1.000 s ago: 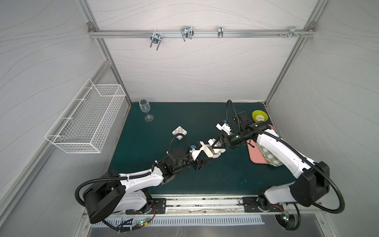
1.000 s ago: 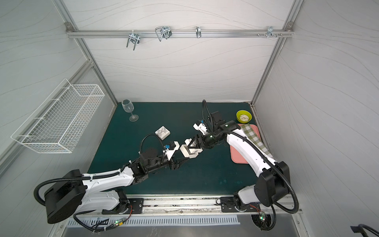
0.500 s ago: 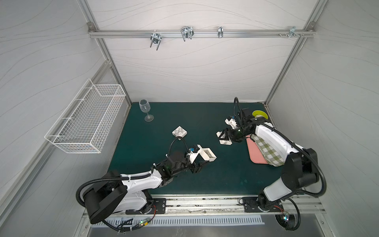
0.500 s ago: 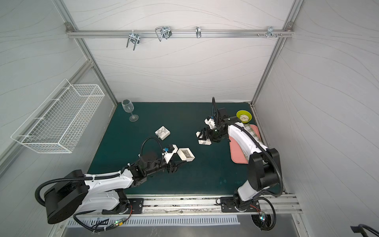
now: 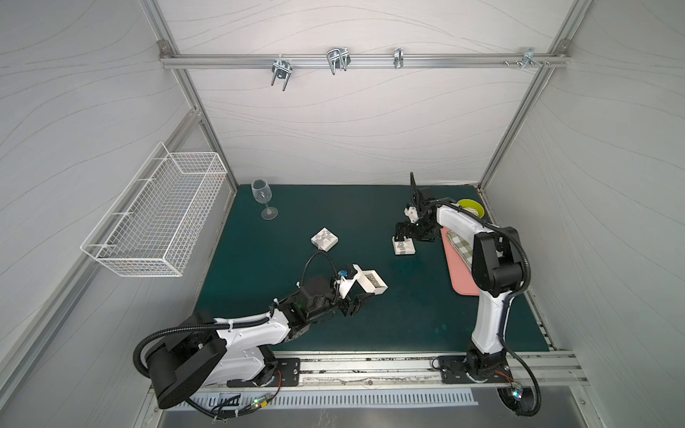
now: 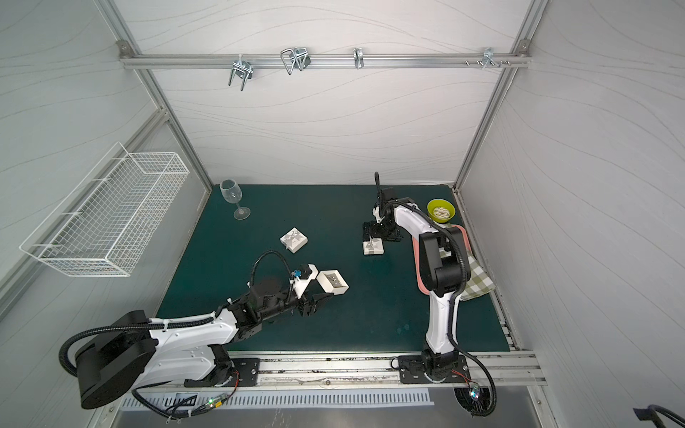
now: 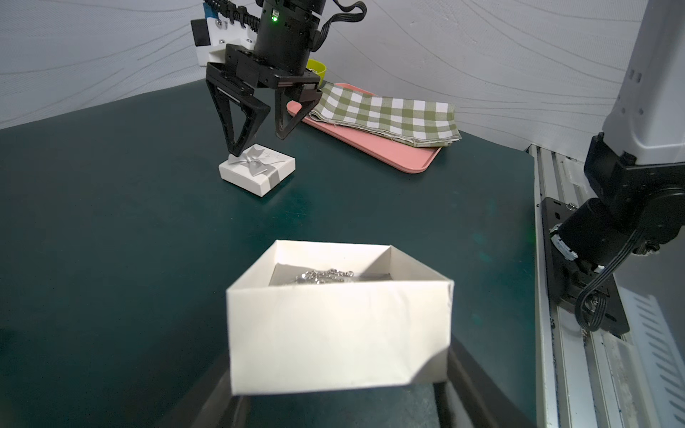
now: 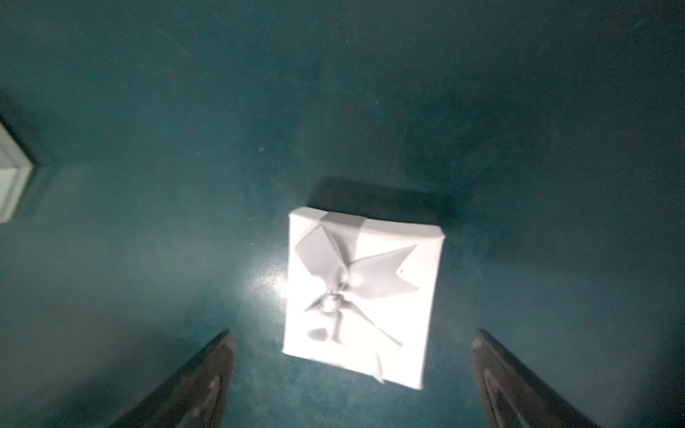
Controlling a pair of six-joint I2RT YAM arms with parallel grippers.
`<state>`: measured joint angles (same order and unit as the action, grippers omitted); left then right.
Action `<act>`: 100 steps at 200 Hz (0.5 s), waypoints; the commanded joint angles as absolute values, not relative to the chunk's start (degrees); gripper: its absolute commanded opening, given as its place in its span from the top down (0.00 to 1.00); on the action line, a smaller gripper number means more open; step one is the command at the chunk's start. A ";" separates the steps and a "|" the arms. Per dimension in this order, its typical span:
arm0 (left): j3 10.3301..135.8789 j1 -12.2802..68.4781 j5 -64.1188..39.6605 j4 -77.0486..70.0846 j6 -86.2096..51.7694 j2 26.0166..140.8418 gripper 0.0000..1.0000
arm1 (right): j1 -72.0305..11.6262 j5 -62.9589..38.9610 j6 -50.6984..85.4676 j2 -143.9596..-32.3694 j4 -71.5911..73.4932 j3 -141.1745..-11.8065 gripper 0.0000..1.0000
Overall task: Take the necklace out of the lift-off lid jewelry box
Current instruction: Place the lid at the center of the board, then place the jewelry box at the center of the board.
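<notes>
The white jewelry box (image 7: 333, 326) stands with its lid off, gripped by its side walls between the jaws of my left gripper (image 7: 339, 389). It shows near the mat's middle in both top views (image 5: 371, 284) (image 6: 332, 282). The silver necklace (image 7: 324, 276) lies in a heap inside it. The lid (image 8: 361, 296), white with a silver bow, lies flat on the green mat farther back and to the right (image 5: 404, 247). My right gripper (image 8: 352, 333) hangs just above it, open, its fingers clear of the lid's sides (image 7: 258, 143).
A second, closed white box with a bow (image 5: 324, 237) sits behind the open one. A wine glass (image 5: 264, 198) stands at the back left. A pink tray (image 5: 459, 270) with a checked cloth (image 7: 385, 115) and a green bowl (image 5: 472, 208) are on the right. A wire basket (image 5: 155, 218) hangs on the left wall.
My right gripper carried the lid off the box toward the back right, set it on the mat and opened. My left gripper stayed shut on the box.
</notes>
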<state>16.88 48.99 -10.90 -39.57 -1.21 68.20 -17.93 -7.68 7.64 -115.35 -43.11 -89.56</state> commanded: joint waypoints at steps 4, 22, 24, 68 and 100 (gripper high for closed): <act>16.87 48.61 -10.21 -42.15 -0.06 66.95 0.55 | -17.64 -7.68 4.33 -113.69 -47.36 -90.92 0.01; 17.20 48.57 -10.02 -41.37 0.68 66.47 0.55 | -17.81 -12.47 4.11 -109.79 -48.89 -90.10 0.06; 17.20 48.53 -10.04 -41.32 0.76 66.36 0.55 | -17.77 -13.18 4.23 -109.27 -49.01 -89.96 0.07; 17.97 48.34 -9.77 -39.21 3.16 63.36 0.55 | -22.66 -33.16 7.96 -93.24 -48.41 -79.42 0.22; 17.26 48.16 -9.30 -39.22 6.14 59.44 0.55 | -25.37 -42.85 12.03 -83.39 -47.81 -71.78 0.32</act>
